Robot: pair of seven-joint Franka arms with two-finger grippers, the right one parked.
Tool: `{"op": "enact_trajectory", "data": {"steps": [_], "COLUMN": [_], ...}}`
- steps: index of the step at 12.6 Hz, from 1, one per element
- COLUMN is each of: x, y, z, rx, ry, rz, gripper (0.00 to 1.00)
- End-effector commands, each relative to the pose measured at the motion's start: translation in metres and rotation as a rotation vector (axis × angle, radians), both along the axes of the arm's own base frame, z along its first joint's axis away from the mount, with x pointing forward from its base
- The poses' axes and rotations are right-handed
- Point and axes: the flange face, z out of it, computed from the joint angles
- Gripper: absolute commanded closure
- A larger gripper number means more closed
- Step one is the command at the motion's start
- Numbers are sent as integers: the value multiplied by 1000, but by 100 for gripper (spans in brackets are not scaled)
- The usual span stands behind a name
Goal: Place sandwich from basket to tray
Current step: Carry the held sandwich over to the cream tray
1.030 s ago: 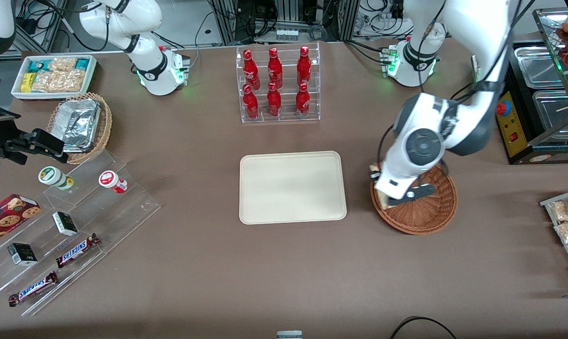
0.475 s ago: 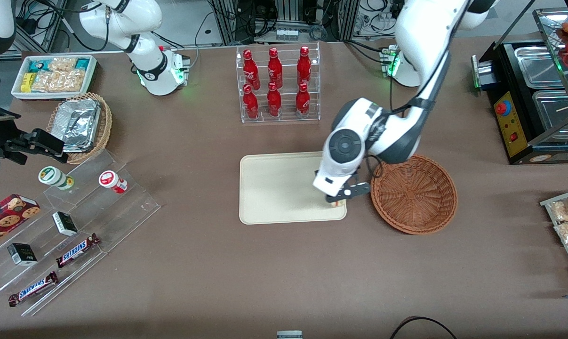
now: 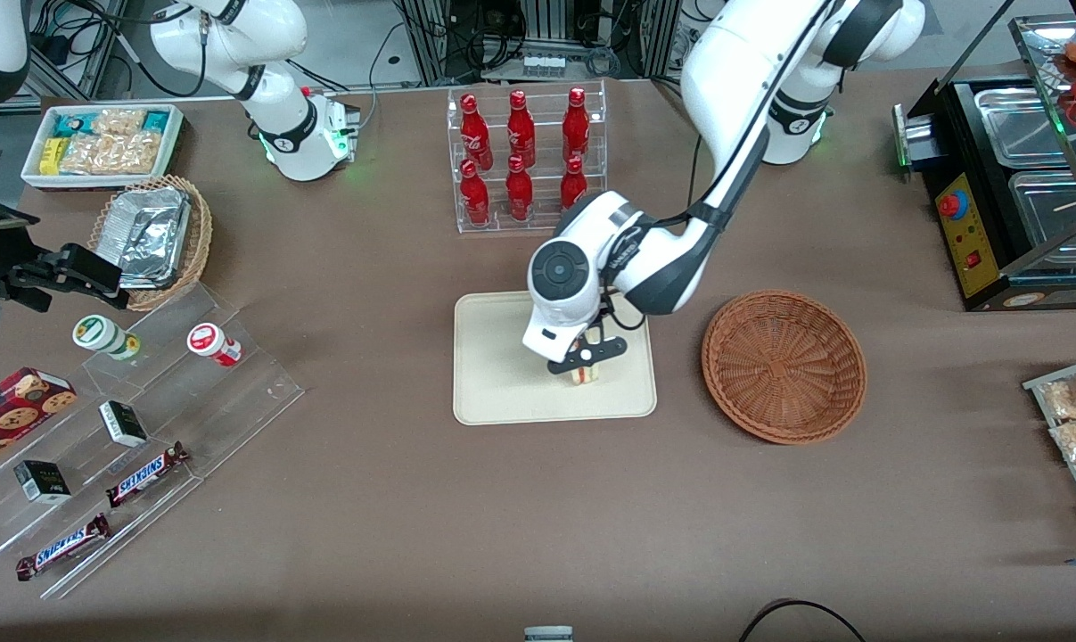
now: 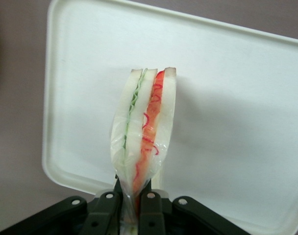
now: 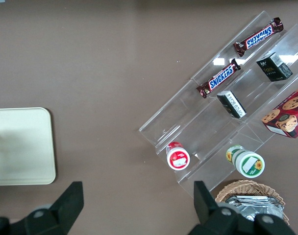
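Note:
My left gripper (image 3: 584, 358) hangs over the cream tray (image 3: 502, 357), shut on the sandwich (image 3: 582, 374). In the left wrist view the sandwich (image 4: 145, 132) is a wrapped pale wedge with green and red-orange layers, pinched at its narrow end between the two black fingers (image 4: 108, 213), with the tray (image 4: 227, 98) beneath it. Whether the sandwich touches the tray I cannot tell. The reddish-brown basket (image 3: 784, 366) sits beside the tray, toward the working arm's end, with nothing in it.
A clear rack of red bottles (image 3: 524, 160) stands farther from the front camera than the tray. Toward the parked arm's end are a tan basket with foil trays (image 3: 154, 234), a white snack box (image 3: 101, 143) and a clear stepped shelf (image 3: 136, 428) with candy bars.
The gripper has carried the sandwich out of the basket and across over the tray. The basket is left with nothing in it.

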Motion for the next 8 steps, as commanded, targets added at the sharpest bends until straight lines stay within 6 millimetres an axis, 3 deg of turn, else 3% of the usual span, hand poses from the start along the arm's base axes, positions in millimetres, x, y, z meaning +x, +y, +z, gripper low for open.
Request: {"op": "enact_trajectory", "data": {"steps": [1, 4, 6, 7, 8], "x": [7, -2, -1, 1, 1], "y": [-22, -35, -38, -38, -38], "z": [-12, -29, -41, -40, -35], "rx": [-15, -12, -20, -29, -32], "ry": [-16, -21, -32, -41, -43], "rz": [44, 50, 79, 84, 80], "gripper": [99, 98, 92, 67, 1]}}
